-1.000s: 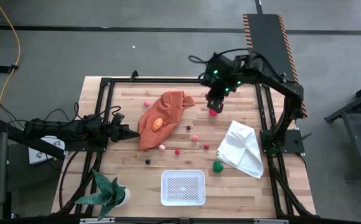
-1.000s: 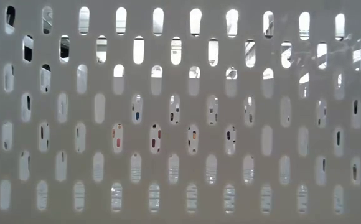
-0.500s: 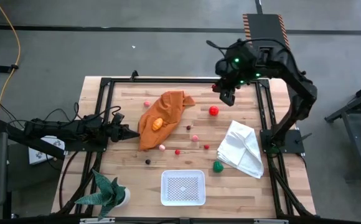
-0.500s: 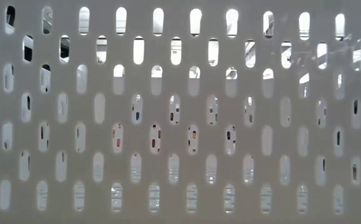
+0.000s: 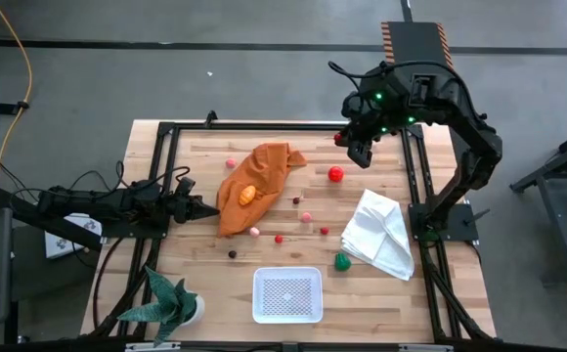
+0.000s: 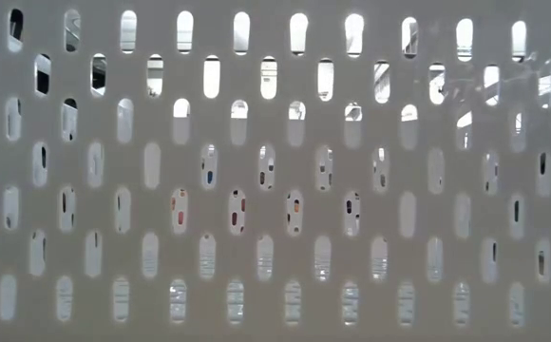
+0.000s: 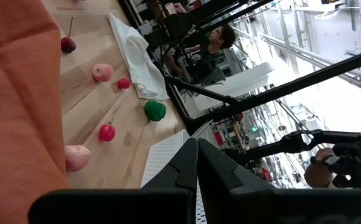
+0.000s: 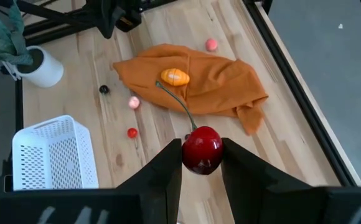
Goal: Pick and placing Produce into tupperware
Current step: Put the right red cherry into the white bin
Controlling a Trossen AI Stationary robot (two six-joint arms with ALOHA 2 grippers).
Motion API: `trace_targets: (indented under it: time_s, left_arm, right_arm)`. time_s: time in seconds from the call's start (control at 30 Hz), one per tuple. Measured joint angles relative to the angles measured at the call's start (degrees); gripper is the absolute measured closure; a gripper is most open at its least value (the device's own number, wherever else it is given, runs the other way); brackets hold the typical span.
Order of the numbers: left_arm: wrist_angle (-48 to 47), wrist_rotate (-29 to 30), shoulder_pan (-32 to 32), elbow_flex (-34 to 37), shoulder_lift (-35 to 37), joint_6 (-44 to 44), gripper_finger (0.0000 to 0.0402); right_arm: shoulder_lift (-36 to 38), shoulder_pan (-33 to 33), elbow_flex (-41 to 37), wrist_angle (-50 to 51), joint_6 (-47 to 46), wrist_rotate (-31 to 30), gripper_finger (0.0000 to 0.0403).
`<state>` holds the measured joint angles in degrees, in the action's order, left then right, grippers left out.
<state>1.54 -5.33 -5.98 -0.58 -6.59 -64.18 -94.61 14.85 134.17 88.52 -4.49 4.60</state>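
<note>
Right gripper [image 8: 202,163] sits in the upper right of the high view, above the table and tilted toward the frame's lower left. Its fingers are pinched on a red cherry [image 8: 202,149], stem sticking up. The tupperware [image 5: 286,294] is at bottom centre, empty and well apart from the cherry. We judge this as the carry step. To do it well, stay high and pass between the orange cloth [image 5: 259,176] and the white cloth [image 5: 381,233], over the loose produce such as the green piece [image 5: 342,261]. Centre over the basket, drop low, then release so the round cherry won't bounce out. Left gripper [image 5: 208,209] is closed and empty at left centre, waiting.
</note>
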Motion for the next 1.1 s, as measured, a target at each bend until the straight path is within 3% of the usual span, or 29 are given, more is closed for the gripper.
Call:
trace_targets:
  time_s: [0.27,1.1]
  left_arm:
    - [0.0,0.0,0.0,0.0,0.0,0.0,0.0401]
    - [0.0,0.0,0.0,0.0,0.0,0.0,0.0401]
  right_arm:
    - [-0.1,-3.8,0.0,-0.1,5.8,0.1,0.0313]
    - [-4.5,-37.2,-0.1,-6.8,7.9,0.0,0.0313]
